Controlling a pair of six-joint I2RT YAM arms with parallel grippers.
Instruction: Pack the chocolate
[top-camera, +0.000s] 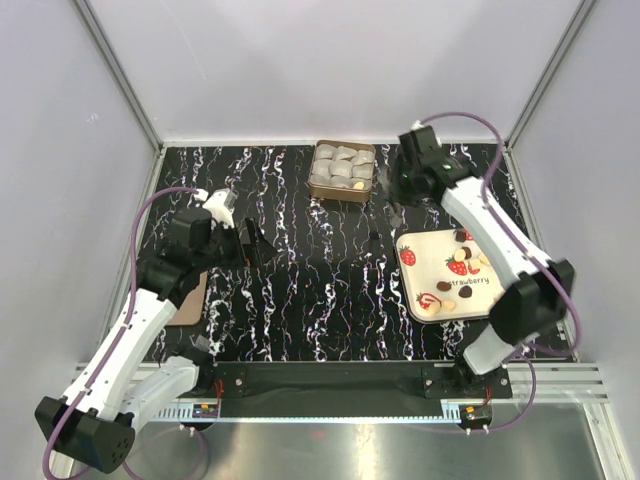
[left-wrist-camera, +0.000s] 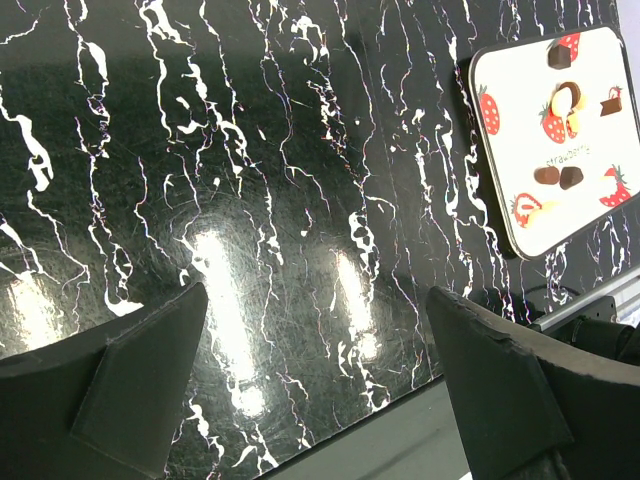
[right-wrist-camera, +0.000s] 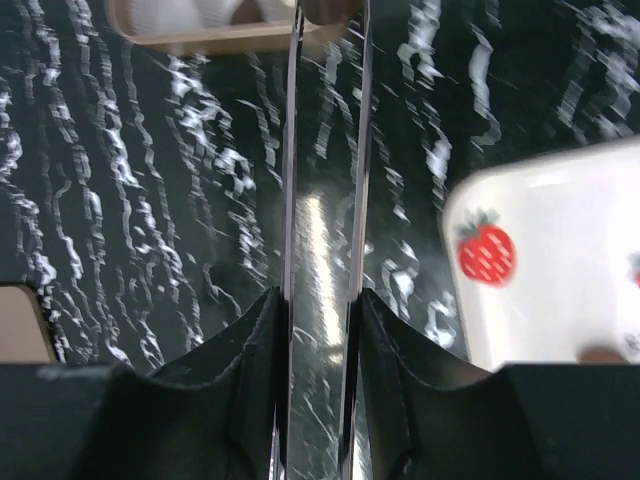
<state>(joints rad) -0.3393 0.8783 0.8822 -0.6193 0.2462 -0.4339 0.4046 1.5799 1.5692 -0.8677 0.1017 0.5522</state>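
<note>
Several pieces of chocolate (top-camera: 462, 236) (left-wrist-camera: 558, 177), dark and pale, lie on the white strawberry tray (top-camera: 428, 262) (left-wrist-camera: 500, 160) at the right. My right gripper (top-camera: 400, 185) (right-wrist-camera: 322, 300) is shut on a pair of metal tongs (right-wrist-camera: 325, 150). The tongs reach toward the tan box (top-camera: 341, 143) (right-wrist-camera: 200, 40), and a brown bit shows between their tips at the top edge of the right wrist view. One tan chocolate (top-camera: 358, 184) sits in a white paper cup inside the box. My left gripper (top-camera: 250, 245) (left-wrist-camera: 315, 300) hangs open over bare table, holding nothing.
A flat brown lid (top-camera: 190, 300) (right-wrist-camera: 20, 320) lies at the table's left edge under the left arm. A small dark speck (top-camera: 373, 237) sits on the black marble table (top-camera: 300, 300) left of the tray. White walls close in the back and sides.
</note>
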